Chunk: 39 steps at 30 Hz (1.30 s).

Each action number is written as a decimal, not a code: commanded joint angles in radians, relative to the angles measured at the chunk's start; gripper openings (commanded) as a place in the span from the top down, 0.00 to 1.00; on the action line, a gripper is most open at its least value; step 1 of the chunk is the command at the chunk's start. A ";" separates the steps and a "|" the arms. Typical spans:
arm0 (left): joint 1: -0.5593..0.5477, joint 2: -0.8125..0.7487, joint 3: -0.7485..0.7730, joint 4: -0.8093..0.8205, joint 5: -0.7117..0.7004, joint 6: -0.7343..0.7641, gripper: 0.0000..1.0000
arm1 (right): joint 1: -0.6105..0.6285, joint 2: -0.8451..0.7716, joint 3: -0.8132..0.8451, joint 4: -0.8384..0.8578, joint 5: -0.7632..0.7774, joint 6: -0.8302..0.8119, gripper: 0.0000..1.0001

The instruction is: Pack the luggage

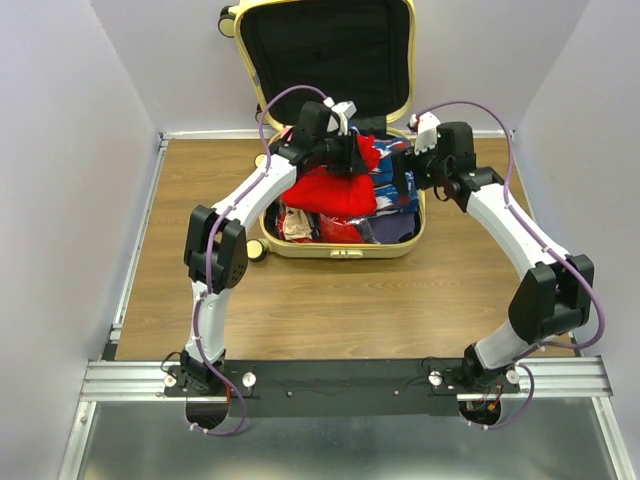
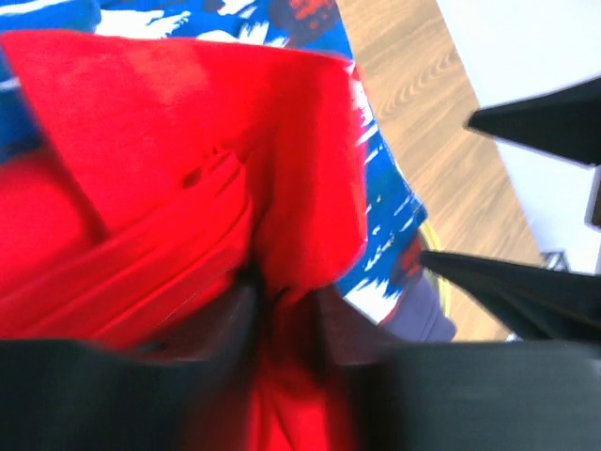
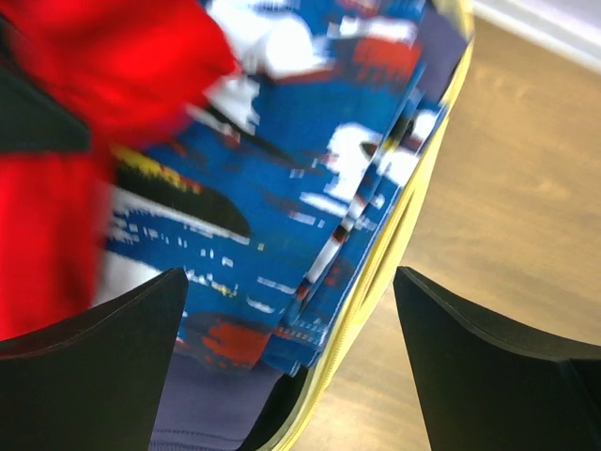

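**A:** Where's the luggage [image 1: 300,250] sitting, and which way round?

**B:** Top middle of the overhead shot, on the wooden table [image 1: 330,310]. Its long side runs left-right, with the wheels [image 1: 256,251] on the left end and the lid [image 1: 325,55] propped open at the back. The left arm reaches in over it. The left gripper [image 2: 282,305] has the red garment [image 1: 335,190] between slightly parted jaws, but it's too blurry to tell if it's pinched. The right arm bends in from the right, with the right gripper [image 3: 289,277] spread wide over the blue patterned cloth [image 3: 282,188].

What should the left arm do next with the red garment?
Probably open the left gripper wide and lift it straight up. The red garment already lies in the suitcase, its cloth sits between the blurred fingers, and the right gripper hovers open over the blue patterned cloth.
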 commanded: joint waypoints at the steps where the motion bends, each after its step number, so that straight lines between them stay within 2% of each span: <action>1: -0.001 -0.046 0.035 0.118 -0.033 -0.028 0.46 | -0.006 0.017 0.115 -0.005 0.008 -0.019 0.00; 2: 0.007 -0.067 0.034 0.161 -0.036 0.000 0.12 | -0.006 0.023 0.127 -0.005 -0.009 -0.019 0.00; 5: 0.033 -0.175 0.017 0.243 -0.019 0.082 0.09 | -0.006 0.046 0.184 -0.004 -0.065 -0.014 0.00; 8: 0.109 -0.290 -0.053 0.370 0.053 0.138 0.09 | -0.007 0.083 0.241 -0.002 -0.162 0.004 0.02; 10: 0.209 -0.365 -0.154 0.475 0.128 0.147 0.09 | -0.003 0.106 0.262 0.012 -0.211 0.053 0.03; 11: 0.246 -0.384 -0.191 0.618 0.171 0.146 0.09 | 0.000 0.123 0.287 0.013 -0.248 0.068 0.05; 13: 0.359 -0.388 -0.245 0.733 0.276 0.126 0.09 | 0.017 0.174 0.311 0.024 -0.270 0.099 0.06; 14: 0.394 -0.376 -0.239 0.789 0.278 0.111 0.09 | 0.022 0.191 0.321 0.032 -0.294 0.105 0.08; 16: 0.477 -0.326 -0.140 0.784 0.268 0.100 0.15 | 0.045 0.243 0.354 0.048 -0.311 0.125 0.10; 17: 0.499 -0.259 -0.095 0.782 0.277 0.095 0.27 | 0.053 0.258 0.367 0.053 -0.335 0.131 0.12; 20: 0.548 -0.129 0.107 0.726 0.239 0.153 0.43 | 0.086 0.322 0.380 0.065 -0.348 0.136 0.16; 24: 0.560 0.013 0.314 0.722 0.231 0.208 0.41 | 0.102 0.392 0.362 0.076 -0.334 0.122 0.16; 25: 0.557 0.032 0.362 0.722 0.185 0.218 0.40 | 0.102 0.408 0.356 0.076 -0.328 0.118 0.17; 31: 0.556 0.113 0.401 0.804 0.010 0.331 0.39 | 0.102 0.392 0.347 0.076 -0.293 0.094 0.14; 34: 0.557 0.148 0.425 0.834 -0.011 0.357 0.40 | 0.100 0.343 0.339 0.076 -0.284 0.101 0.11; 39: 0.556 0.222 0.465 0.865 0.008 0.347 0.46 | 0.091 0.274 0.315 0.075 -0.245 0.096 0.08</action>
